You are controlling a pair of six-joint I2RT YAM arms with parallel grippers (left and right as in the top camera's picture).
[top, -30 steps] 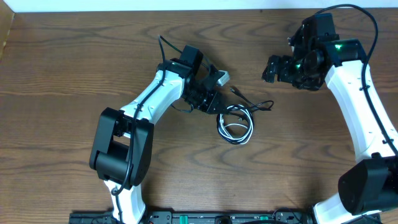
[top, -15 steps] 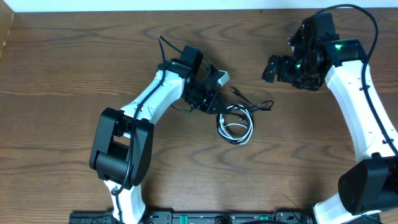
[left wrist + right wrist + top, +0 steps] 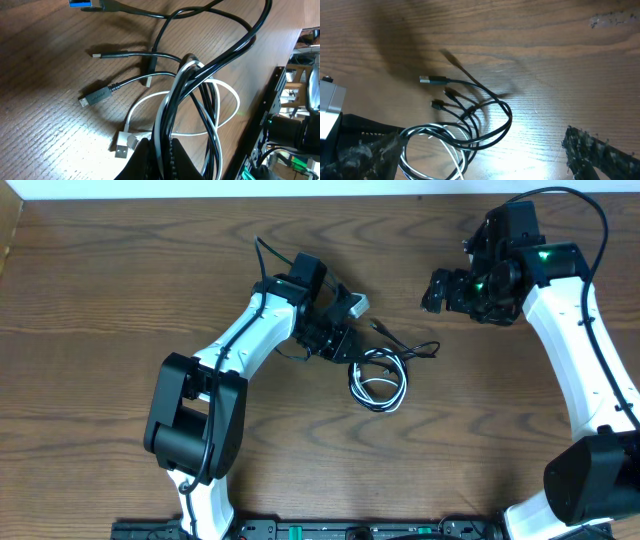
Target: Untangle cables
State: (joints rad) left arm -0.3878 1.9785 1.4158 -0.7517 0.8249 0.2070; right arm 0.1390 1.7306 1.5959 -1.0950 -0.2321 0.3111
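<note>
The cables [image 3: 378, 378] lie as a small coil of black and white cords at the table's middle, with loose plug ends [image 3: 425, 348] spreading to the upper right. My left gripper [image 3: 348, 345] sits at the coil's upper left edge. In the left wrist view it [image 3: 161, 160] is shut on several black and white strands of the coil [image 3: 200, 100]. A white USB plug [image 3: 121, 147] and a black small plug [image 3: 92, 97] lie beside it. My right gripper [image 3: 437, 290] hovers open, up and to the right of the coil. In its own view it [image 3: 477, 160] has fingers wide apart above the cables [image 3: 455, 135].
The wooden table [image 3: 120, 300] runs to a white wall along the far edge. A cardboard edge [image 3: 10, 230] shows at the far left corner. A black equipment rail [image 3: 330, 530] lies along the near edge. The right arm's thick black wire [image 3: 590, 205] loops above its wrist.
</note>
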